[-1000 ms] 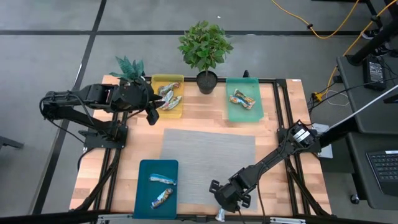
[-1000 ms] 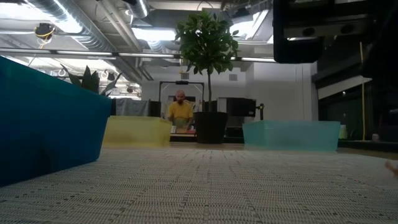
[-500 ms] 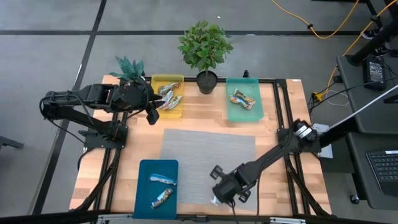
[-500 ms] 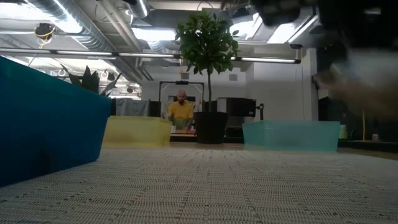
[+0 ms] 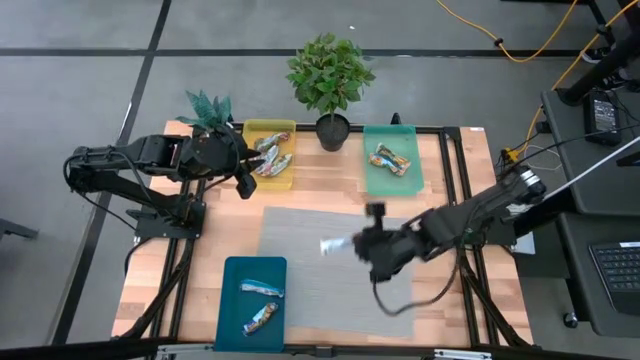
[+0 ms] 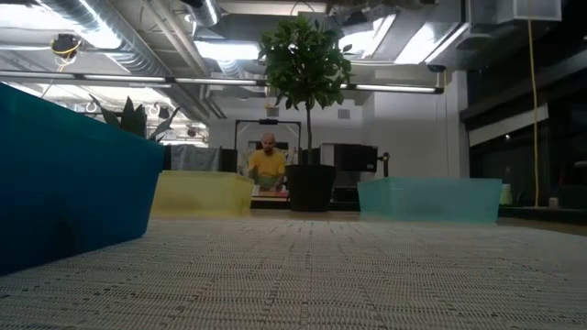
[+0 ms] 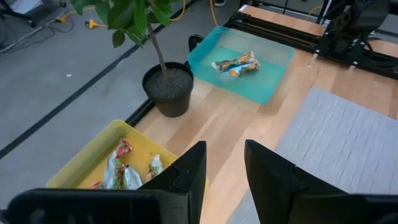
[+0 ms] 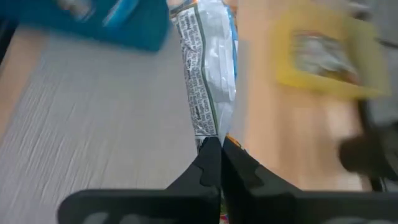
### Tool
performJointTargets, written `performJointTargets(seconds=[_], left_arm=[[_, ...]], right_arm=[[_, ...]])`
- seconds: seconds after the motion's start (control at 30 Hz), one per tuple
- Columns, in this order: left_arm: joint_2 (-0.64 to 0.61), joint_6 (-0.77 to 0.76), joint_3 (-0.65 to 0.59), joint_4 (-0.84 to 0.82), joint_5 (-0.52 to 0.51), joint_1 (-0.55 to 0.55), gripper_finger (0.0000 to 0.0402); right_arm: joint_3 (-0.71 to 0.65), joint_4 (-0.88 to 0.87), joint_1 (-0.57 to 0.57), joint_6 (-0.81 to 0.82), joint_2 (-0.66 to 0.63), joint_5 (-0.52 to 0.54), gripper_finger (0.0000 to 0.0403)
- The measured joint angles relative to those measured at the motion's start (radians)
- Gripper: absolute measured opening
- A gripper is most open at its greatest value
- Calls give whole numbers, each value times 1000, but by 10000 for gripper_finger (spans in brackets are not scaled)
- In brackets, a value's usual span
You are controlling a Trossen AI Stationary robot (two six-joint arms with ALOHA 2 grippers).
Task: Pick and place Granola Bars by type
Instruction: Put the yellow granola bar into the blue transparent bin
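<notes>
My right claw [image 5: 352,246] clenched on 1 granola bar [image 5: 334,245], held above grey mat [image 5: 300,270], mid-carry. Left claw [image 7: 224,165] released, near yellow tray [image 5: 268,130]. Next: match type, choose tray.

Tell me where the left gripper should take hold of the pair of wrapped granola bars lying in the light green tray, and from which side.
Judging by the left wrist view, the two wrapped granola bars lie flat, side by side, in the shallow light green tray. Come straight down from above and pinch one bar across its narrow width near the middle; the low tray wall blocks a side approach. The left gripper is open; the right gripper already holds a granola bar.
</notes>
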Motion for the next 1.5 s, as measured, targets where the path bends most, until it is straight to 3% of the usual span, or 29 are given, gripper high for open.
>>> performJointTargets(seconds=[0.2,0.47,0.7,0.9,1.23,1.5], left_arm=[[0,2,0,0,-47,1,102],[0,2,0,1,-53,1,102],[0,36,0,8,-43,1,102],[0,62,0,8,-42,1,102],[0,46,0,8,-53,1,102],[0,-1,0,8,-129,1,102]], right_arm=[[0,-2,-73,188,-131,64,5],[0,-3,-157,220,-223,132,4],[0,-5,-244,272,-295,131,4],[32,-70,-380,302,-399,126,4],[231,-267,-635,179,-476,129,5],[254,-374,-835,35,-458,65,5]])
